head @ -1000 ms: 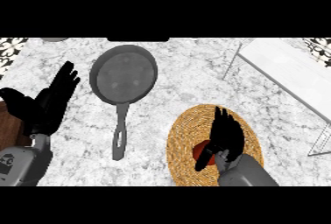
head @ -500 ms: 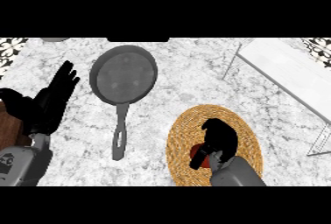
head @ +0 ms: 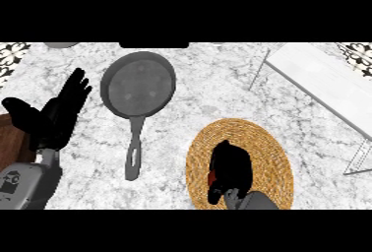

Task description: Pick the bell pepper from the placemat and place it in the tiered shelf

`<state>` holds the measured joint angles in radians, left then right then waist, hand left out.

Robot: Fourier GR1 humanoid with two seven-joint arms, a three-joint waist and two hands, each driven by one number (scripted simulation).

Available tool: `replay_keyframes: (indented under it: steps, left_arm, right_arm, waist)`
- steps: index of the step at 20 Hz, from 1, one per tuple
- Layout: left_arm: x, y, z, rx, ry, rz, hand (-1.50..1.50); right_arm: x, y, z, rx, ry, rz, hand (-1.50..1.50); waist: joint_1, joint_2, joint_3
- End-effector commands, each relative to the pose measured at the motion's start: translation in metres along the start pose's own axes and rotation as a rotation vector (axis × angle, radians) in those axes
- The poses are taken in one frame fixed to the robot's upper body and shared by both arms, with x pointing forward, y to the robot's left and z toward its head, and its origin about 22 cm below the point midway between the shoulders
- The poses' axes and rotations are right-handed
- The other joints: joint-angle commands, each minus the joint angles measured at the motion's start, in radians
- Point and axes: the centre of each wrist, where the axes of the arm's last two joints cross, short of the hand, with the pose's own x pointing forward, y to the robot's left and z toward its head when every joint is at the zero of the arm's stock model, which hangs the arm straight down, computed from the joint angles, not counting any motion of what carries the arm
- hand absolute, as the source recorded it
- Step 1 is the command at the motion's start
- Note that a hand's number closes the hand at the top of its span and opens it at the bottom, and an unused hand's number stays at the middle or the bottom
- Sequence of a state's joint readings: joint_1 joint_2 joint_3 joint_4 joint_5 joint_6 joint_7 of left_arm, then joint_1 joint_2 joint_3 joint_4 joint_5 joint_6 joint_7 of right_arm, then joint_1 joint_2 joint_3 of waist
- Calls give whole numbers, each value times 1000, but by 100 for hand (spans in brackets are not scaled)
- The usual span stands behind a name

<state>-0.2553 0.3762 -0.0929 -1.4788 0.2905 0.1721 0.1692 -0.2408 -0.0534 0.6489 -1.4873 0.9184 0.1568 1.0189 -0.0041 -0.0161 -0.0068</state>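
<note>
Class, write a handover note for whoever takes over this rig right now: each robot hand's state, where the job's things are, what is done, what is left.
Right robot hand: curled round the red bell pepper, mostly hiding it, over the round woven straw placemat.
Left robot hand: open, resting at the view's left, fingers up.
White tiered shelf: upper right, apart from the placemat.
Done: pepper grasped.
Left: lift it, carry it to the shelf, release.

Grey frying pan (head: 138,86), marble counter (head: 210,101)
</note>
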Motion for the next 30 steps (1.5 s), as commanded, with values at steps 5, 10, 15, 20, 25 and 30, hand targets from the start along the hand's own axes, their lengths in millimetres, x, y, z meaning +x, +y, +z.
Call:
replay_keyframes:
  steps: [5, 10, 15, 20, 25, 30]
  left_arm:
    - [-7, 10, 10, -17, 18, -22, 0]
    - [-5, 4, 10, 15, 1, 2, 0]
    - [-12, 14, 14, 40, 36, 11, 0]
    - [2, 19, 8, 42, 13, 13, 0]
    - [-6, 16, 10, 31, 23, 5, 0]
    - [7, 18, 6, 20, 6, -11, 0]
  right_arm:
    - [-7, 45, 107, 125, -690, 212, 150]
    - [-48, 4, 154, 12, -789, -6, 150]
    - [-35, -24, 155, -158, -862, -306, 150]
    - [-42, -59, 160, -313, -870, -448, 150]
    - [-73, -105, 179, -397, -814, -504, 150]
    - [-95, -141, 190, -541, -699, -451, 150]
  waist:
    - [5, 1, 7]
    - [-17, 7, 8]
    - [-34, 0, 8]
    - [-46, -2, 6]
    - [-36, 7, 5]
    - [-13, 13, 4]
